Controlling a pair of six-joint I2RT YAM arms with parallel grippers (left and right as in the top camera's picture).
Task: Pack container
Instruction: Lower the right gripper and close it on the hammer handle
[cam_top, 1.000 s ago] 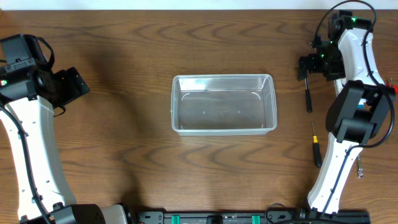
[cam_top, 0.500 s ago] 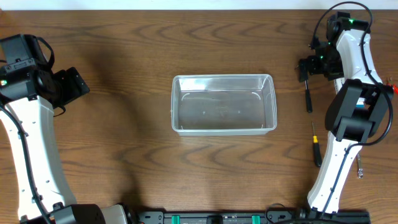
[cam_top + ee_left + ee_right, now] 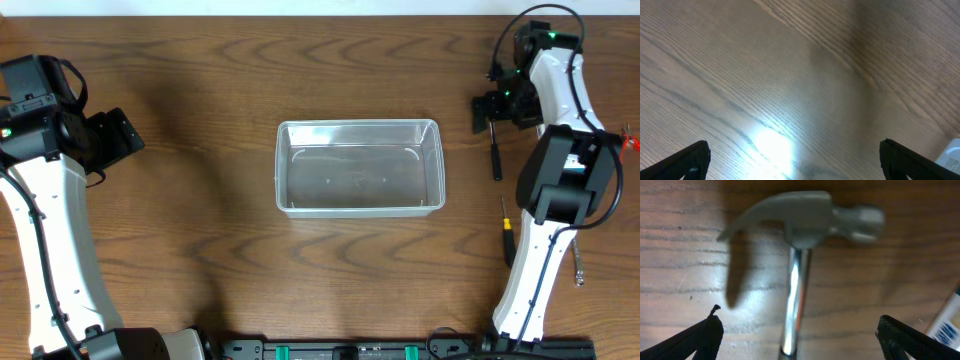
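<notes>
Hammer (image 3: 805, 217) of silver steel, claw-headed, lies under open right tool (image 3: 800, 337); left tool (image 3: 795, 159) open above brown wooden counter (image 3: 790, 75); clear rectangular plastic container (image 3: 358, 124) mid-counter.

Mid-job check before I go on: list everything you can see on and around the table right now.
container: 1, clear plastic, table centre, empty.
hammer: 1, silver head and shaft, black grip, right of the container, lying flat under the right gripper.
screwdriver-like tool: 1, black handle with a yellow band, nearer the operator than the hammer, beside the right arm.
thin metal item: 1, silvery, right of the right arm; too small to identify.
box: 1, blue and white, only an edge shows in the right wrist view.
table: 1, brown wood.
left gripper: 1, black, open, over bare table at far left.
right gripper: 1, black, open, above the hammer.
</notes>
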